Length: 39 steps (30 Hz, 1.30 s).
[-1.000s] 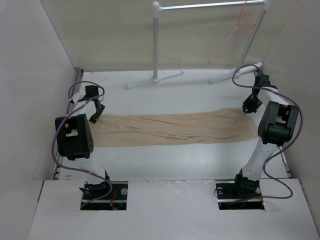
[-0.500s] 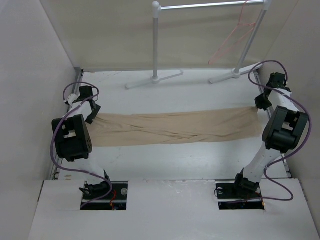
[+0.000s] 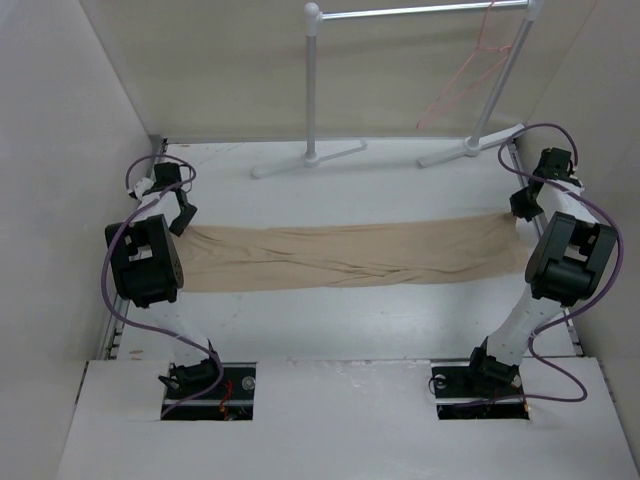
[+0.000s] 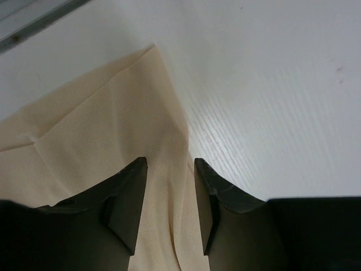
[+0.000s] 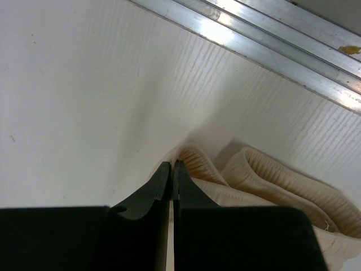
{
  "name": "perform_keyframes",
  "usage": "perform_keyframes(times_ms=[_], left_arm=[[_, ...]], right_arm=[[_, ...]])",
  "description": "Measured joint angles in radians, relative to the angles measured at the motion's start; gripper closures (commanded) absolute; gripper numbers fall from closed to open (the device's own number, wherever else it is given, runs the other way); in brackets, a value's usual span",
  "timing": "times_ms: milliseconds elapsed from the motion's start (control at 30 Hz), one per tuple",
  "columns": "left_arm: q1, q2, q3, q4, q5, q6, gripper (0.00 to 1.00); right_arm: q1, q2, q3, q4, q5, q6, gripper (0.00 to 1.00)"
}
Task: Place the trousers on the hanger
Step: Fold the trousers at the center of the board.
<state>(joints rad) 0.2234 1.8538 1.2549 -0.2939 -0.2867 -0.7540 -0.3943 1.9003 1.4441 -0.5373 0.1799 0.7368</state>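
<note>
Tension is what changed: the trousers (image 3: 345,258) lie drawn flatter across the tabletop (image 3: 380,190), their right end pulled close to the right edge. There the right gripper (image 5: 172,164) has its jaws pressed nearly together, apparently pinching the ribbed hem. At the left edge the left gripper (image 4: 169,164) has shifted farther back and narrowed, jaws apart astride the other end, not yet clamped. Once both ends are held, lifting toward the hanger (image 3: 470,75), hung on the rack (image 3: 312,80) at the far edge, looks possible
</note>
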Motion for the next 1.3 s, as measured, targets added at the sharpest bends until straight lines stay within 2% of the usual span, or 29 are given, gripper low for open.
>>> perform_keyframes(times_ms=[100,267,533,733,1033,1100,1133,1300], left_arm=[[0.0,0.052,0.022,-0.014,0.005,0.004,0.69],[0.003,0.086,0.058,-0.022,0.006,0.01,0.89],[0.003,0.086,0.1,-0.031,0.006,0.01,0.99],[0.003,0.111,0.191,-0.082,-0.019,0.01,1.0],[0.02,0.249,0.371,-0.124,-0.05,0.01,1.0],[0.02,0.272,0.383,-0.127,-0.052,0.01,0.97],[0.02,0.278,0.384,-0.129,-0.053,0.01,0.92],[0.011,0.285,0.383,-0.15,-0.061,0.015,0.58]], right_arm=[[-0.003,0.0,-0.002,0.01,-0.011,0.002,0.95],[-0.004,0.0,-0.005,0.027,-0.024,0.003,0.95],[-0.004,0.0,-0.039,0.047,-0.031,0.005,0.94],[-0.005,0.0,-0.039,0.052,-0.031,0.006,0.95],[-0.015,0.022,0.002,0.052,-0.035,0.026,0.94],[-0.015,0.039,0.021,0.055,-0.04,0.027,0.93],[-0.015,0.047,0.027,0.057,-0.043,0.027,0.89],[-0.009,0.06,0.031,0.06,-0.045,0.029,0.46]])
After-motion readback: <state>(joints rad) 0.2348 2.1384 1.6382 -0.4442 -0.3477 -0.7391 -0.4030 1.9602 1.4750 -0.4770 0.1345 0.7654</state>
